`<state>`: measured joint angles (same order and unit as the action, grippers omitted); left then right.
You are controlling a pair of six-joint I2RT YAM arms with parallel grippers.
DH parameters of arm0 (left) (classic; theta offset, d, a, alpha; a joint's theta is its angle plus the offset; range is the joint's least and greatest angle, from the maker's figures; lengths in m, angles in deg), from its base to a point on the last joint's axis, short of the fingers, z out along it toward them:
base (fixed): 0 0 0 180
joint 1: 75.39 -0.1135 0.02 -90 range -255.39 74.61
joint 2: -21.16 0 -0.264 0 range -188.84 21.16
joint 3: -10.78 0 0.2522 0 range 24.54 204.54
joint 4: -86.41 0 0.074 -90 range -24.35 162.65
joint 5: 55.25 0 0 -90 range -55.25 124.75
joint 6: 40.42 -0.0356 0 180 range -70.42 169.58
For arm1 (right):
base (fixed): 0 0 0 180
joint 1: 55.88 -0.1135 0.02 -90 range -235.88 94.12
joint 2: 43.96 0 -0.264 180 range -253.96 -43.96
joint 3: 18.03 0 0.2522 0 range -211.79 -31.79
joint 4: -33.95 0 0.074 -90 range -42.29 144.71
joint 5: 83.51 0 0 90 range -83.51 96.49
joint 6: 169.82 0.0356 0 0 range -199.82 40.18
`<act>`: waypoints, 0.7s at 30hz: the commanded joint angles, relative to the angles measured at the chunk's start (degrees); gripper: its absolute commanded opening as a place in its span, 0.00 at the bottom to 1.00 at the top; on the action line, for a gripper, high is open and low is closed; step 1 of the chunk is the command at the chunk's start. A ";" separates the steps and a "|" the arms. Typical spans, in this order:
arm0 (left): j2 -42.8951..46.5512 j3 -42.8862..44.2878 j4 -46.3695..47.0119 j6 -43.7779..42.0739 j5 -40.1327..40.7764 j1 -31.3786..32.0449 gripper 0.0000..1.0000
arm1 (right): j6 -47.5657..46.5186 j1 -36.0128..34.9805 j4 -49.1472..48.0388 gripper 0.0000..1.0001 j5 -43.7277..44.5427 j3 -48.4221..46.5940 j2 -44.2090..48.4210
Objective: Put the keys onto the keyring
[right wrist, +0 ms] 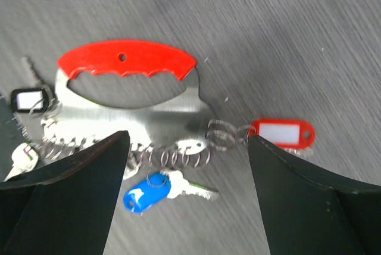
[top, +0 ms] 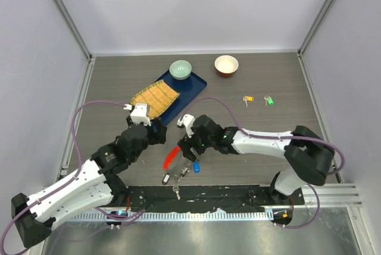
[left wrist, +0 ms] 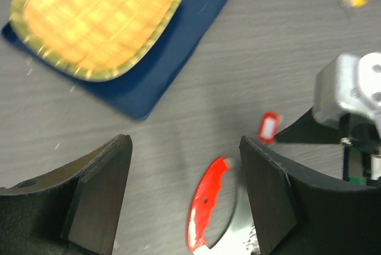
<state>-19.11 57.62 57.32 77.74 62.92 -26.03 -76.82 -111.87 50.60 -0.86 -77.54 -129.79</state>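
The keyring (right wrist: 137,109) lies flat on the dark table (top: 268,76) just ahead of the arm bases. It is a silver plate with a red grip (right wrist: 125,58) along one edge and wire coils strung along the other. Hanging off those coils we see a red tag (right wrist: 281,133), a blue-headed key (right wrist: 146,192) and a black tag (right wrist: 27,99), though we cannot tell whether the black piece is truly threaded on or only lying against the bunch. The right gripper (right wrist: 187,201) hovers directly over the coils, its fingers spread wide with nothing between them. The left gripper (left wrist: 184,195) hangs just beside the red grip, also spread wide and empty. Well apart from all this, toward the far right of the table, lie the yellow key (top: 247,98) and the green key (top: 269,100), close to each other and loose. Further back sit a blue tray (top: 189,91) carrying a woven yellow mat (top: 155,97) and a green bowl (top: 180,69), with a red bowl (top: 226,64) beside it. We judge that we are between steps, with no key in either gripper and two keys not yet on the ring. We think the next move calls for the left gripper to close while the right one stays over the keyring. The left gripper would then have to pin the keyring so a coil can be opened.
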 commanded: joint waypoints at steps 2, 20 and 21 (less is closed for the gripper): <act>-0.34 0.50 -17.89 12.16 9.01 -0.23 0.79 | -2.83 -2.99 -3.25 0.88 12.18 -7.05 -8.03; -0.76 -6.01 -7.79 11.04 -3.62 -0.23 0.84 | -6.52 7.64 2.82 0.91 28.36 -7.85 -14.20; -1.90 -5.92 -5.43 10.78 -5.12 -0.23 0.82 | -6.87 8.78 2.73 0.91 28.71 -7.94 -13.68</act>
<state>-17.52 51.94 42.96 90.68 65.67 -26.05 -80.64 -107.04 49.58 21.50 -87.07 -144.93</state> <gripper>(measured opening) 0.840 0.912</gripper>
